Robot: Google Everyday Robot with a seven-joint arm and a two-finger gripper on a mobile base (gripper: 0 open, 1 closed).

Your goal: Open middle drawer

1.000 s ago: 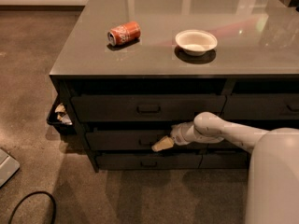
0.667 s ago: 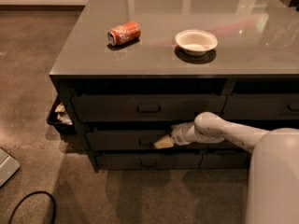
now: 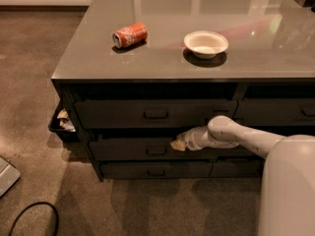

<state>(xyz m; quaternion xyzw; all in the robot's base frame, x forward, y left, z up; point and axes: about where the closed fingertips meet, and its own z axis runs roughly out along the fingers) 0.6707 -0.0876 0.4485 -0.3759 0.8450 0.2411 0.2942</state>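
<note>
I see my gripper (image 3: 178, 144) at the upper edge of the middle drawer (image 3: 123, 150), just right of its central handle (image 3: 156, 151). I cannot tell whether its grip is spread or closed. The drawer sits between the taller drawer (image 3: 118, 113) above and the slim drawer (image 3: 128, 170) below. On the surface (image 3: 88, 65), a red can (image 3: 130, 35) lies left of a white bowl (image 3: 205, 43).
</note>
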